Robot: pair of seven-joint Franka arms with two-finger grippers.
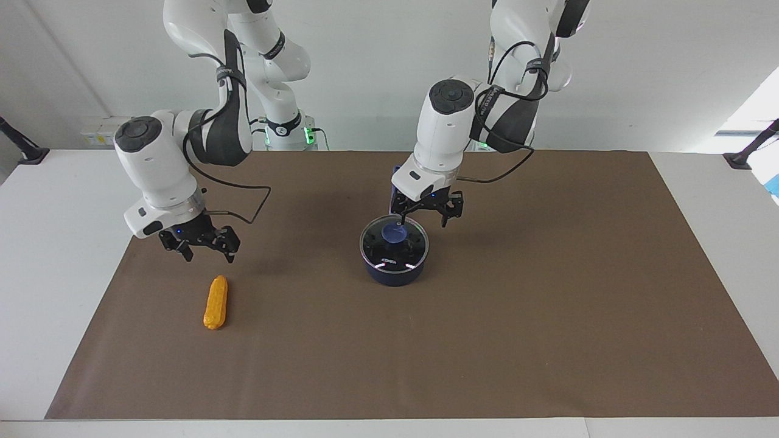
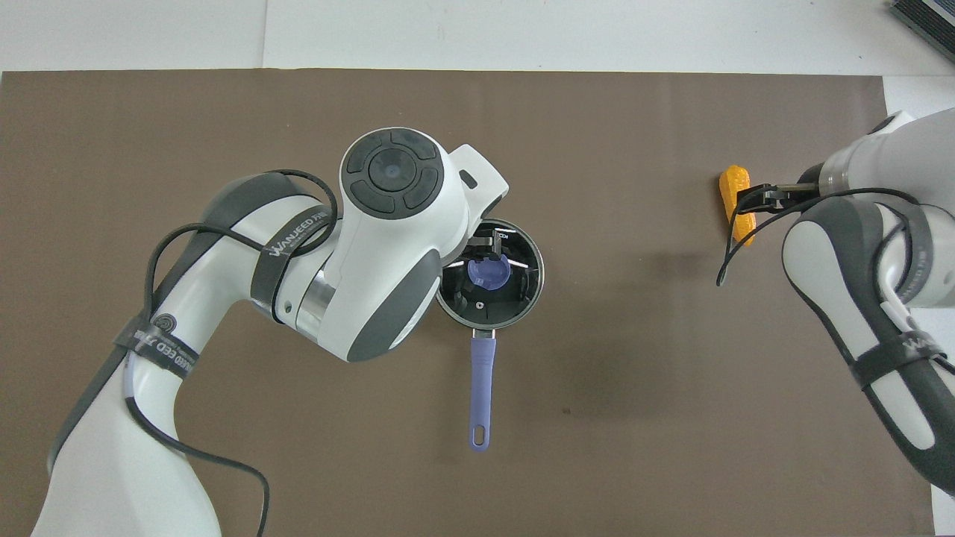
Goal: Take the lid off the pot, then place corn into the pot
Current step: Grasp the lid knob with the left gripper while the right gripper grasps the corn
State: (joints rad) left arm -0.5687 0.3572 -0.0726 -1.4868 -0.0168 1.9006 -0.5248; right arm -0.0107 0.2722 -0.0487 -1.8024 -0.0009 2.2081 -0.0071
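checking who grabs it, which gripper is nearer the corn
Right. The right gripper hangs open well above the corn; the left gripper is open over the lid.

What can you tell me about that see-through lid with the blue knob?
The lid is a round disc of what looks like clear glass with a thin metal rim, a blue knob at its centre and small white lettering near its edge. It sits flat on the pot, closing it, so the dark inside shows through. The left gripper hangs open well above the knob and still off to its left, not touching it.
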